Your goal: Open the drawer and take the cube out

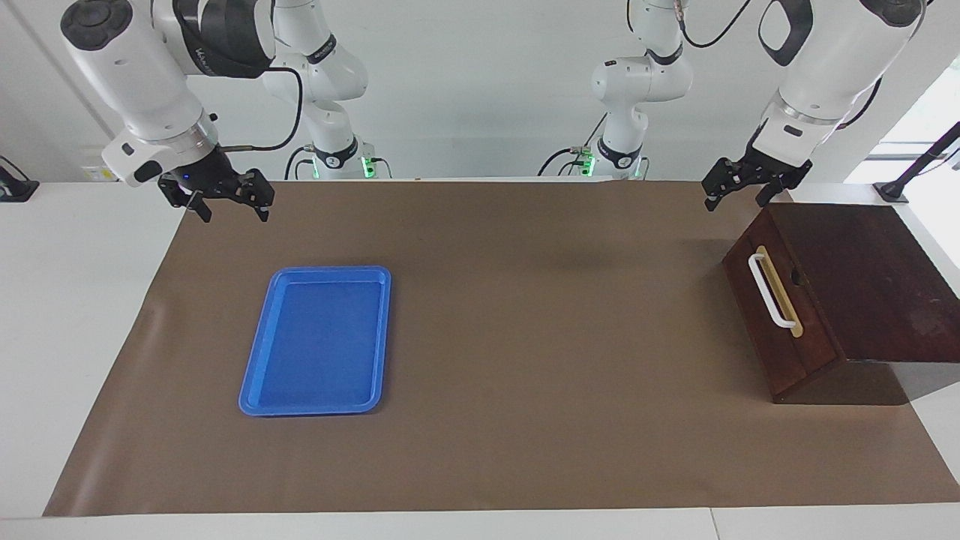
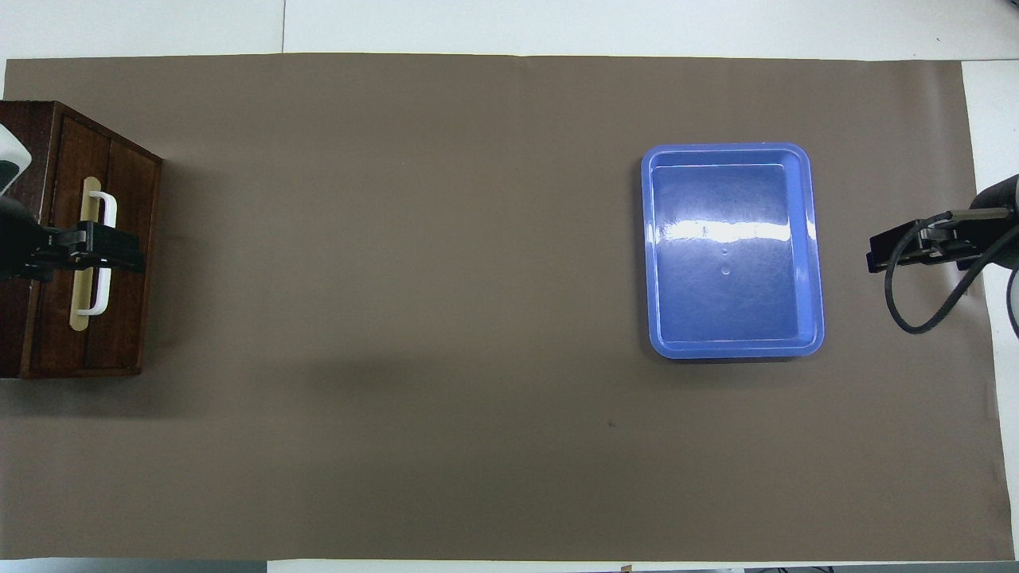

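1. Two grippers hang in the air near the robots. Both have their fingers spread and hold nothing.
2. The left gripper (image 1: pixel 737 194) is up just by the drawer's white handle.
3. The right gripper (image 1: pixel 232 208) waits over the mat's other end.
4. One drawer (image 1: pixel 776 315) is closed, at the left arm's end.
5. One blue tray (image 1: pixel 259 367) lies farther out.
6. No cube shows.

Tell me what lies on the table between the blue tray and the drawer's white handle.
Nothing: only bare brown table cover lies between the blue tray and the drawer with its white handle, as both views show.
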